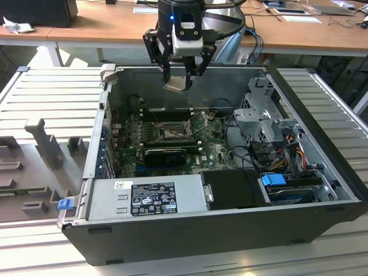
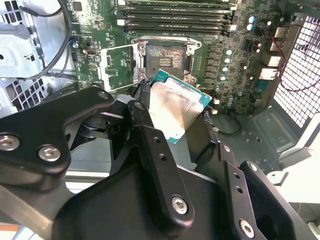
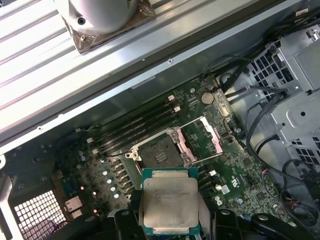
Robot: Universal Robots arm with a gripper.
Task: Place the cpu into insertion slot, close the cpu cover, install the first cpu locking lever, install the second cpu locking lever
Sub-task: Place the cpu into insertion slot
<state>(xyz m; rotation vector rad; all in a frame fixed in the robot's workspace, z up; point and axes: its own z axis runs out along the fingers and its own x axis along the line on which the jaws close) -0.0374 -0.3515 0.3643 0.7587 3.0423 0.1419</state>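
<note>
My gripper (image 1: pixel 176 82) hangs above the open computer case, shut on the cpu (image 1: pixel 175 85), a flat square chip with a pale metal face. Both wrist views show the cpu (image 2: pixel 177 107) (image 3: pixel 170 201) clamped by its edges between the black fingers (image 2: pixel 145 132), held well above the green board. Below it lies the insertion slot (image 1: pixel 171 133) (image 2: pixel 165 57) (image 3: pixel 159 156), uncovered, with its dark contact field exposed. The cpu cover (image 2: pixel 117 67) (image 3: pixel 201 139), a thin silvery frame, stands flipped open beside the slot.
Long black memory slots (image 1: pixel 167 114) run behind the socket and a black graphics card (image 1: pixel 164 154) lies in front of it. A grey power supply (image 1: pixel 146 195) fills the near side of the case. The drive cage (image 1: pixel 264 118) and loose cables (image 1: pixel 287 144) occupy the exterior view's right.
</note>
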